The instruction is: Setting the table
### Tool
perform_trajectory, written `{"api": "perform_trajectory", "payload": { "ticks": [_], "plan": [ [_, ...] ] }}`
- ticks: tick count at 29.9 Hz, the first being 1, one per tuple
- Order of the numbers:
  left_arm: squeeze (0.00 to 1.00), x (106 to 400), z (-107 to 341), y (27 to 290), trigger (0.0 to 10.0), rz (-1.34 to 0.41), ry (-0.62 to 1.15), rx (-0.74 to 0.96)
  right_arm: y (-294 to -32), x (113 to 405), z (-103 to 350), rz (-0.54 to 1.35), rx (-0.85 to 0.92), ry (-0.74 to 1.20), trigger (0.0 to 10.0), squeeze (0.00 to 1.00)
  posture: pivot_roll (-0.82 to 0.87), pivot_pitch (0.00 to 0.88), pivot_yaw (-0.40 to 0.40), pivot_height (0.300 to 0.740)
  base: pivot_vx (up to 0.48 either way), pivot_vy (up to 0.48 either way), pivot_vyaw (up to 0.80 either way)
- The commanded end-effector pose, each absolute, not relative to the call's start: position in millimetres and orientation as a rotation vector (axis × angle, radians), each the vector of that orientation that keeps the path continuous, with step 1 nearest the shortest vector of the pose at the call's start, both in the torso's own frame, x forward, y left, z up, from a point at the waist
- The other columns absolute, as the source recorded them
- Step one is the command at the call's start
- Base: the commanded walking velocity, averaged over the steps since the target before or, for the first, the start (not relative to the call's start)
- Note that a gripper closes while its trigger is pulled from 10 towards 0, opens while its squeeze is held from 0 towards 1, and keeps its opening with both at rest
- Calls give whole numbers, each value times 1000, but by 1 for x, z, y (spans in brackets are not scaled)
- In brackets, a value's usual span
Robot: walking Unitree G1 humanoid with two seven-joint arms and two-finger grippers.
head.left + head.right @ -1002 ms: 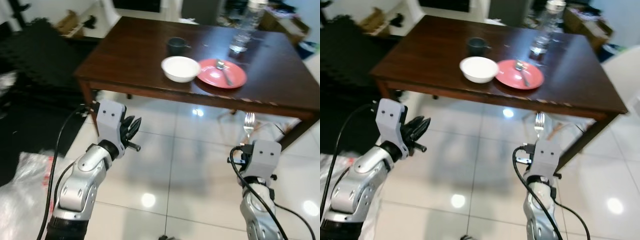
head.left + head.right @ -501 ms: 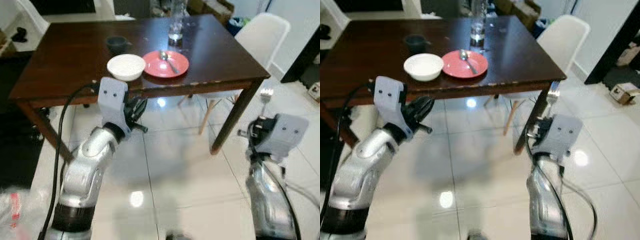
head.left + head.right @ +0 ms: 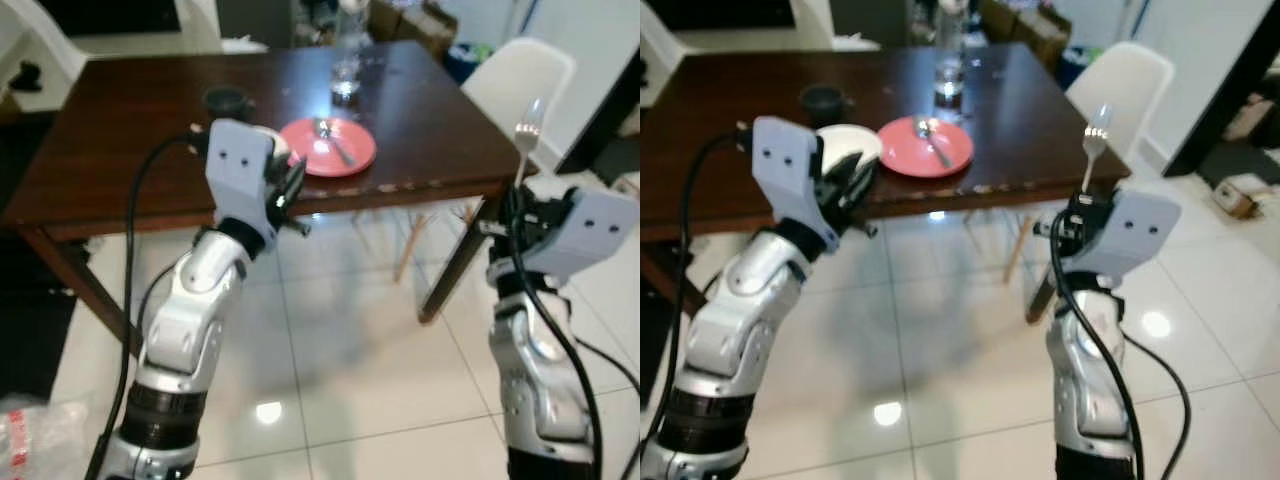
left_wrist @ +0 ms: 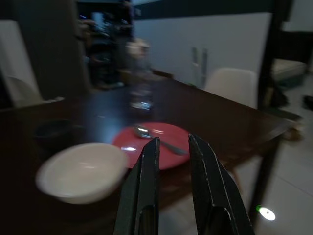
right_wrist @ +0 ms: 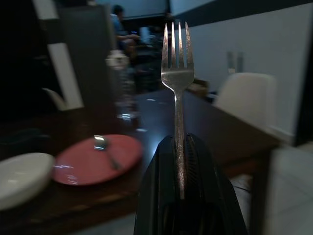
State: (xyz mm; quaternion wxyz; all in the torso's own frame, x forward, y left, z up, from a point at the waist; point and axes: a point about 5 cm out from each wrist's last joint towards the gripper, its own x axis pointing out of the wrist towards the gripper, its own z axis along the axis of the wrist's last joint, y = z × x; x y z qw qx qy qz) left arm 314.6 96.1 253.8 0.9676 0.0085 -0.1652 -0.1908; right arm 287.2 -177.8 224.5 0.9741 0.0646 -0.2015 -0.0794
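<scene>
Item in hand: fork [image 5: 177,78], clamped upright between the two black fingers of the right gripper [image 5: 178,147], tines up, carried off the table's near right corner. Ahead and to the left of that gripper lie the dark wooden table [image 3: 440,120], a red plate [image 3: 330,148] with a spoon [image 4: 154,137] on it, a white bowl [image 4: 80,171] touching the plate's far side from the fork, a dark cup [image 3: 823,100] and a glass bottle [image 3: 948,55] further back. Left gripper [image 4: 171,161]: raised before the bowl, fingers slightly apart, holding nothing. Step judged: bring the fork onto the plate, beside the spoon. Handling advice: tip the fork flat before lowering, approach over the table edge, and release only once it rests on the plate. View notes: the right wrist view confirms the grip on the handle and shows a person far behind; the eye views place both arms and a white chair [image 3: 1120,85].
</scene>
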Motion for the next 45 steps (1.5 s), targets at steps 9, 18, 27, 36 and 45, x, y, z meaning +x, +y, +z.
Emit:
{"api": "perform_trajectory", "payload": {
  "ticks": [9,18,27,36,45],
  "plan": [
    [0,314,246,95,10000,-390,-317,31,-181,286,212,-168,117,-351,10000,0,-67,51,84,740,480,0,0],
    [0,312,244,90,10000,-412,-320,28,-183,287,206,-174,102,-328,10000,0,-68,44,84,740,480,0,0],
    [0,309,242,87,10000,-422,-318,29,-181,287,199,-137,86,-290,10000,0,-70,43,81,740,480,0,0],
    [0,300,229,86,10000,-456,-279,44,-174,283,179,-44,10,-174,10000,0,-74,53,80,740,473,0,0],
    [0,284,205,80,10000,-598,-131,34,-187,282,161,-17,-85,-53,10000,0,-80,63,79,740,146,0,0]
  ]
}}
